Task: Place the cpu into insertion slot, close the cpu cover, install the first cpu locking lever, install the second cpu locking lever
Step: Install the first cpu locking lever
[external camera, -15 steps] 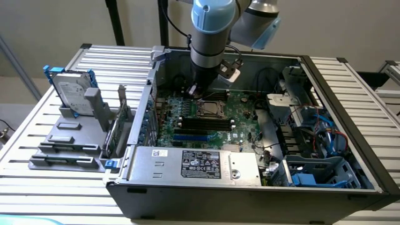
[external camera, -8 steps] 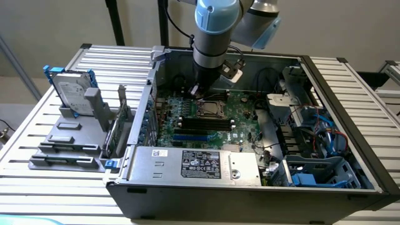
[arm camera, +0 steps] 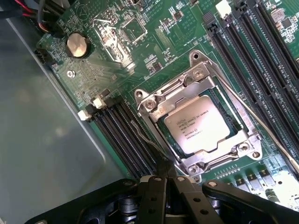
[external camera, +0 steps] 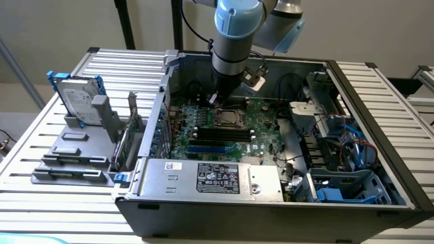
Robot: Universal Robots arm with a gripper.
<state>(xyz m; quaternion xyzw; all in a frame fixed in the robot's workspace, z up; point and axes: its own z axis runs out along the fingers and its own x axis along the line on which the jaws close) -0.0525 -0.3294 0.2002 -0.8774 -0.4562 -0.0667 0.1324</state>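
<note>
Gripper (arm camera: 163, 170) pinched shut, tips at the end of one thin locking lever (arm camera: 145, 137); cpu (arm camera: 200, 125) seated in insertion slot (arm camera: 224, 107); cpu cover (arm camera: 177, 91) down over it; lever latching apparently unfinished.

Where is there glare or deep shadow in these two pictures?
Wrist view: light glints off the cpu cover's metal frame and the coin battery, the motherboard's corner beside the gripper washes out white, and the gripper itself is a dark silhouette. Exterior view: the slatted table is brightly lit, while the computer case's interior sits in shade.
</note>
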